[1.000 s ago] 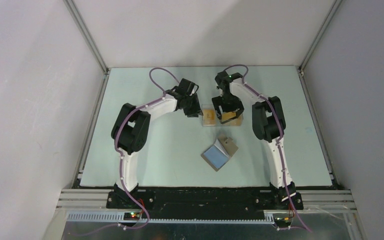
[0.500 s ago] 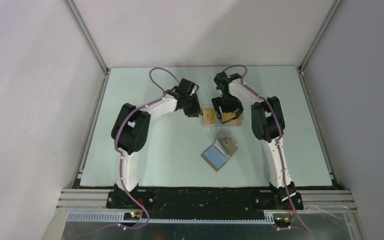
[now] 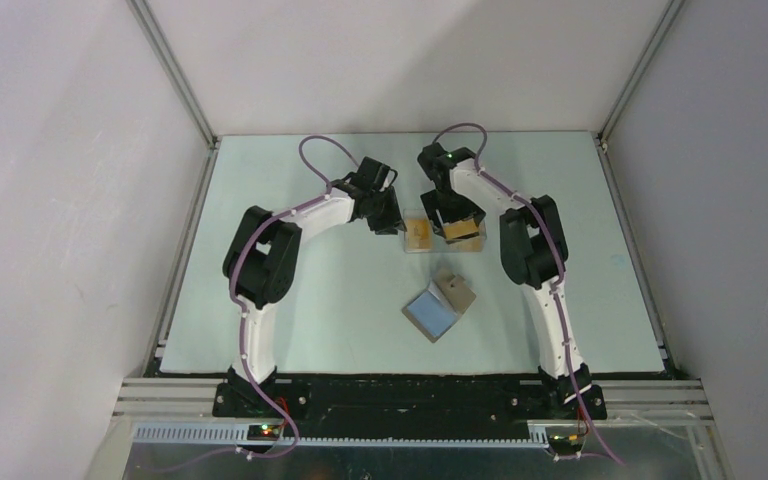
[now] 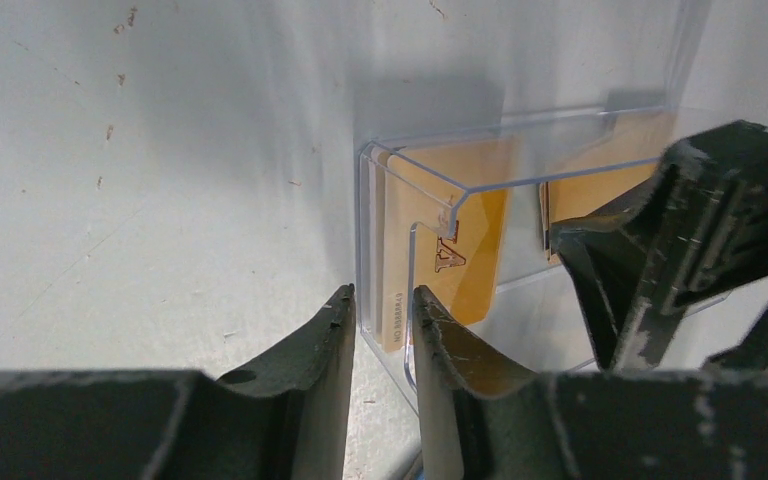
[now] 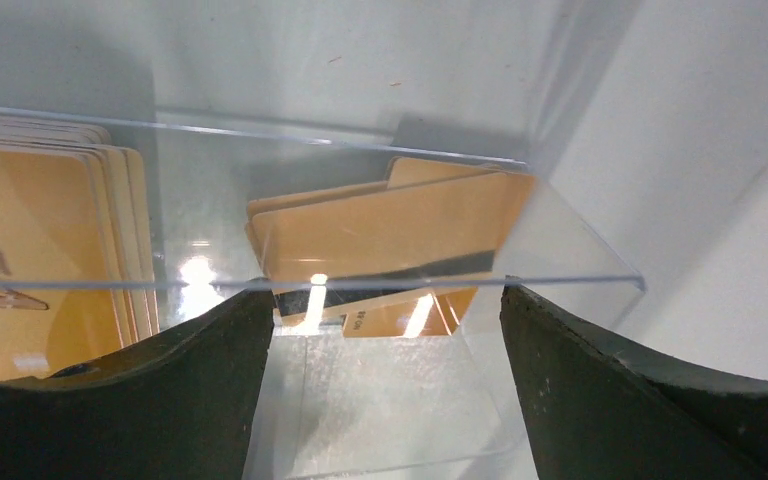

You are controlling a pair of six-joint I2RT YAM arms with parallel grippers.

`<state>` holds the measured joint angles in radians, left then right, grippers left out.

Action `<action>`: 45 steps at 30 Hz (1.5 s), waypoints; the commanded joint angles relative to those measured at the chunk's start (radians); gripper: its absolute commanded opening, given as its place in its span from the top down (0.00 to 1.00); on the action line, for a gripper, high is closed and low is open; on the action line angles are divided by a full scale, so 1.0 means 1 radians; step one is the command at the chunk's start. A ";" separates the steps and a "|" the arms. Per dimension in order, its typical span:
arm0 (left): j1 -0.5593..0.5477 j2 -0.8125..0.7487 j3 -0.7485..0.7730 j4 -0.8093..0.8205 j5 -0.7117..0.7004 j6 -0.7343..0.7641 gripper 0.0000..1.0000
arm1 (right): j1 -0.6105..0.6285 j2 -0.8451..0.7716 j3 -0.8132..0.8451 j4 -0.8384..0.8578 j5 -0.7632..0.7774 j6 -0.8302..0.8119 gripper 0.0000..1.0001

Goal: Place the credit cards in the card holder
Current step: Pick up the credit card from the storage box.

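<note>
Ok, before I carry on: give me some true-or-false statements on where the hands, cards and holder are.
1. The left hand has one finger on each side of the clear box wall. True.
2. The right hand is gripping a card. False: it is wide open over the box and grips nothing.
3. The card holder lies open on the table, nearer the arm bases than the box. True.
4. An orange card lies loose on the table beside the holder. False: the cards in view are all inside the box.
</note>
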<state>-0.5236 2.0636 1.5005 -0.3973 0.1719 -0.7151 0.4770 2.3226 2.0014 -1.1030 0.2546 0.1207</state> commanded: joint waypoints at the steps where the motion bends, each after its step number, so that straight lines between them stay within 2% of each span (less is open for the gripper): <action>1: -0.003 0.017 0.015 0.004 0.007 0.010 0.68 | -0.001 -0.100 0.010 0.029 0.105 -0.012 0.13; 8: -0.003 0.023 0.020 0.004 0.013 0.009 0.68 | -0.022 -0.107 0.008 0.027 0.027 -0.013 0.13; 14: -0.003 0.025 0.019 0.004 0.015 0.012 0.69 | -0.006 -0.068 0.014 0.022 -0.055 -0.034 0.06; 26: -0.003 0.034 0.022 0.004 0.023 0.013 0.73 | -0.015 0.049 0.035 0.008 -0.016 -0.014 0.08; 34: -0.002 0.031 0.022 0.003 0.021 0.019 0.75 | -0.025 0.027 0.044 0.002 0.005 0.011 0.25; 45: -0.001 0.039 0.018 0.003 0.023 0.020 0.80 | -0.053 -0.058 0.056 -0.004 -0.016 0.014 0.30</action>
<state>-0.5236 2.0884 1.5017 -0.3687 0.2142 -0.7155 0.4557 2.3478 2.0258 -1.0893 0.1944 0.1345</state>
